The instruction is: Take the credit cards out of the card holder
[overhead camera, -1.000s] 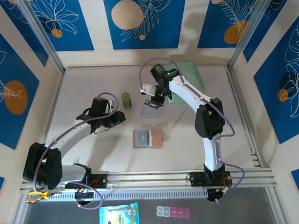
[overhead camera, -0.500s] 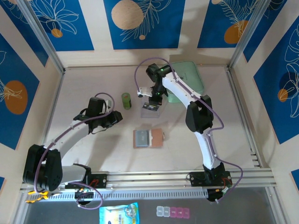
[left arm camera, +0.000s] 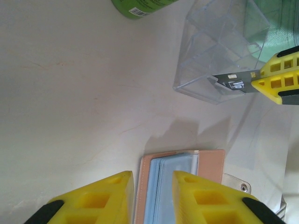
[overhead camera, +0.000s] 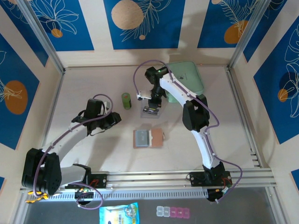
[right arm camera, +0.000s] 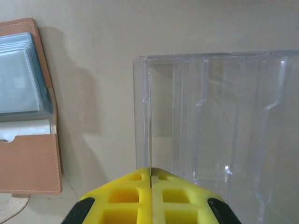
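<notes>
The right hand [left arm camera: 259,80] is covering one end of the credit card [left arm camera: 230,83], whose print is showing too small to read. Picture edges are cutting off the card holder [left arm camera: 180,172] and the green bottle [left arm camera: 140,5].

— Where is the holder [overhead camera: 148,138]?
— In the middle of the table [overhead camera: 93,81], lying open. The box [overhead camera: 150,112] is just behind it, with a gap between them.
— And the can [overhead camera: 126,101]?
— Left of the box, near it but not touching.
— The pouch [overhead camera: 187,77]?
— Behind and to the right of the box, near the back wall, partly under the right arm.
— The grippers?
— The left gripper [left arm camera: 152,179] is left of the holder and apart from it, fingers spread. The right gripper [right arm camera: 150,173] is at the box's near side, pinching a card [left arm camera: 231,83] that reaches the box's end compartment. I cannot tell whether the card is inside.
</notes>
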Controlling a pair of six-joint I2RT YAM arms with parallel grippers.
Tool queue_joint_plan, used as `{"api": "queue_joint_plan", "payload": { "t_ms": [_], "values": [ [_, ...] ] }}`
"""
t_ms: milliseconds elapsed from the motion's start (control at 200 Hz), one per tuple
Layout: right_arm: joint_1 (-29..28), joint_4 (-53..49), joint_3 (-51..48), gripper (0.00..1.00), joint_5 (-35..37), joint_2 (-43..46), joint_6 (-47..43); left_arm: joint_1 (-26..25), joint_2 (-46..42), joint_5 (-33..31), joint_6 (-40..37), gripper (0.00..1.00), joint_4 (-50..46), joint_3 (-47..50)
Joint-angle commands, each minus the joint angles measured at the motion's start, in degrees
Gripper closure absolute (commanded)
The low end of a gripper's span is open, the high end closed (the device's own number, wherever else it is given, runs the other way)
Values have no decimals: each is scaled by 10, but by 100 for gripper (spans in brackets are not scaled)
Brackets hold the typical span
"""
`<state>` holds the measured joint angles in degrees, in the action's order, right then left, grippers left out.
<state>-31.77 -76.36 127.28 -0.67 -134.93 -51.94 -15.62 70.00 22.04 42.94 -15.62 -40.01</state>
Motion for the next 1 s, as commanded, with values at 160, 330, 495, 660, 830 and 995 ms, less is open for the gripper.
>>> {"api": "queue_joint_plan", "payload": {
  "t_ms": [160,330,495,660,830,995],
  "values": [
    [-12,-17,-25,100,-39,-13,-11,9,-23,3,-5,72,-13,18],
    [-15,-13,-34,100,-40,-19,-11,9,-26,3,-2,72,-13,20],
    [-12,-16,-34,86,-51,-19,-10,9,-32,2,2,72,-11,26],
    [-4,-14,-24,82,-62,-11,-2,9,-32,5,7,71,-6,27],
    [0,23,-21,82,-28,9,11,9,-32,4,10,71,-1,28],
    [-1,48,-17,87,6,22,22,10,-31,6,12,71,4,31]
  ]
}}
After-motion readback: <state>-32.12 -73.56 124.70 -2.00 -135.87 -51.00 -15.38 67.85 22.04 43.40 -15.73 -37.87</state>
